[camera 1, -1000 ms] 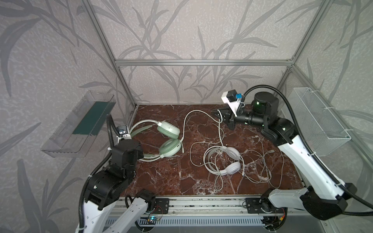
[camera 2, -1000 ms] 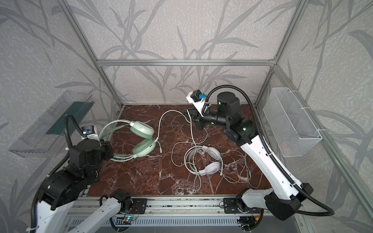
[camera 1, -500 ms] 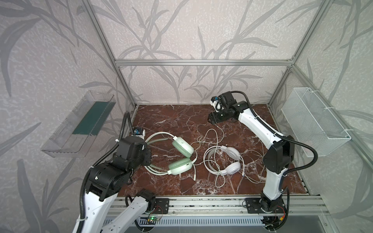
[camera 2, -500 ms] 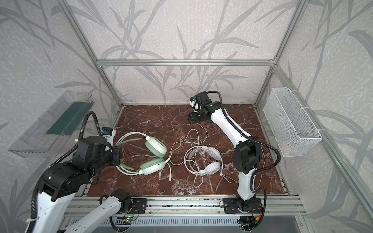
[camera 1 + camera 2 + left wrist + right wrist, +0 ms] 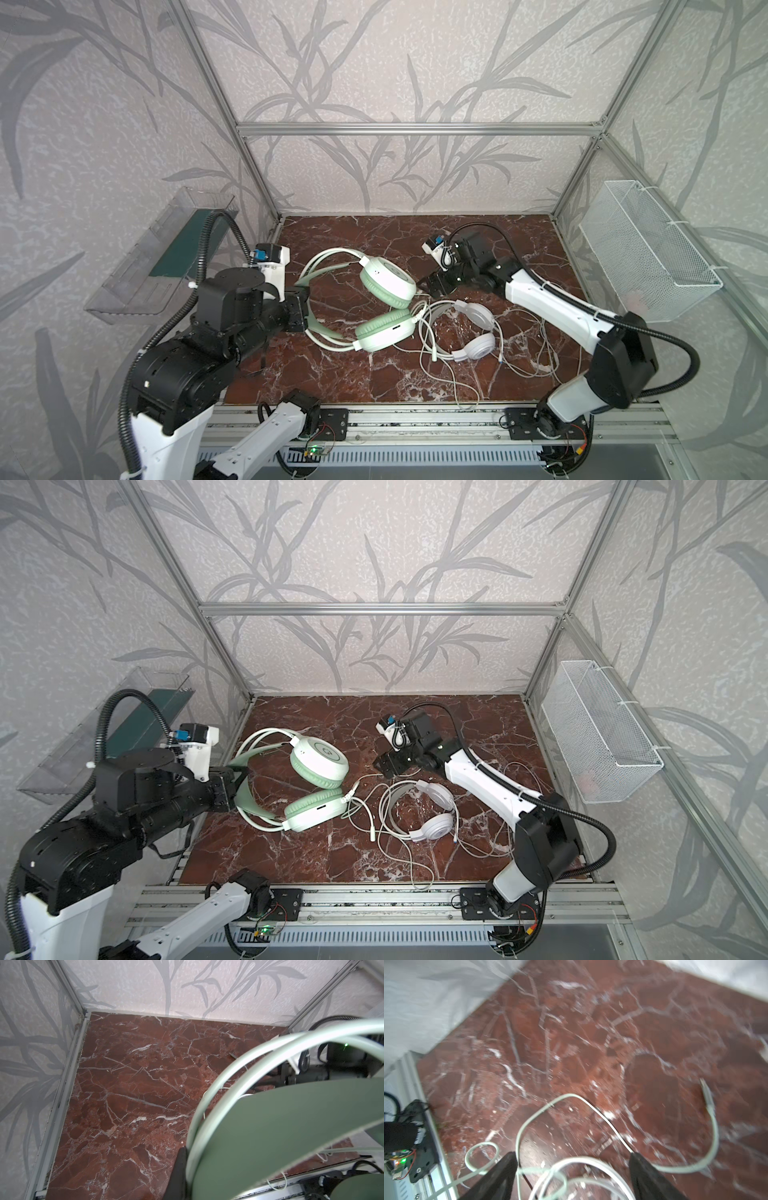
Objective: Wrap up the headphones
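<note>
Cable slack is what my next move turns on. I take 12 o'clock as the back wall in both top views.

My left end effector is clamped on the headband of the green headset at the 9 o'clock side of the bench. That band fills the left wrist view at close range. The headset's long axis runs 9 to 3, with the band at the 9 end and both cups toward the middle.

My right end effector sits low near the centre, just on the 3 o'clock side of the cups. Its jaws are wide apart and grip nothing. In the right wrist view a loop of cable lies on the marble between the fingertips.

The white headset lies flat at about 5 o'clock from that end effector, near it but untouched. Its own cord is strewn toward 4 and 6 o'clock.

Cord leaves the lower green cup heading toward 3 o'clock, and a plug lies at about 6 o'clock from the right end effector. The right arm is plainly the nearer one to the slack, so I judge it should close on the loop beneath it.

The two cords overlap here, and I cannot tell for certain whose strand sits between the jaws.
</note>
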Robot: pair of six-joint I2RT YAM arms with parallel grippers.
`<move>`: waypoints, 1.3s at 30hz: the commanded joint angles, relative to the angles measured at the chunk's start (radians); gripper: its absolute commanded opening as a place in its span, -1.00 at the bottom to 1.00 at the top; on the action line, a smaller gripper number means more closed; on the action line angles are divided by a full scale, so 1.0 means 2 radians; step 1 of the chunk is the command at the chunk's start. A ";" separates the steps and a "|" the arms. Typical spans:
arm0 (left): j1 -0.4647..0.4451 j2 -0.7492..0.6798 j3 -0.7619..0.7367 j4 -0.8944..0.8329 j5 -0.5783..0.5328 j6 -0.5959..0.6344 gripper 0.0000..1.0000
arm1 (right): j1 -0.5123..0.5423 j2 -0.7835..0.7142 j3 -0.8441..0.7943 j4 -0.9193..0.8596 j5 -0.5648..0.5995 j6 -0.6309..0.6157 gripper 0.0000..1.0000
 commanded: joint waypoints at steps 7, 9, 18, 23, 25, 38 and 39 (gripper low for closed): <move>-0.004 0.027 0.103 0.040 -0.038 -0.055 -1.00 | -0.003 -0.035 -0.163 0.337 -0.103 0.067 0.77; -0.005 0.032 0.112 0.042 -0.068 -0.053 -1.00 | -0.002 -0.042 -0.185 0.366 -0.106 0.086 0.77; -0.005 0.076 0.160 0.044 -0.117 -0.039 -1.00 | 0.002 -0.105 -0.230 0.275 -0.109 0.084 0.78; -0.004 0.116 0.202 0.031 -0.107 -0.041 -1.00 | 0.007 -0.116 -0.271 0.281 -0.096 0.083 0.80; -0.004 0.128 0.213 0.026 -0.111 -0.038 -1.00 | 0.011 -0.116 -0.276 0.272 -0.097 0.083 0.80; 0.028 0.166 0.217 0.024 -0.090 -0.051 -1.00 | 0.083 -0.066 -0.284 0.227 0.016 0.045 0.04; 0.032 0.168 0.219 0.024 -0.086 -0.055 -1.00 | 0.088 -0.067 -0.285 0.224 0.024 0.044 -0.09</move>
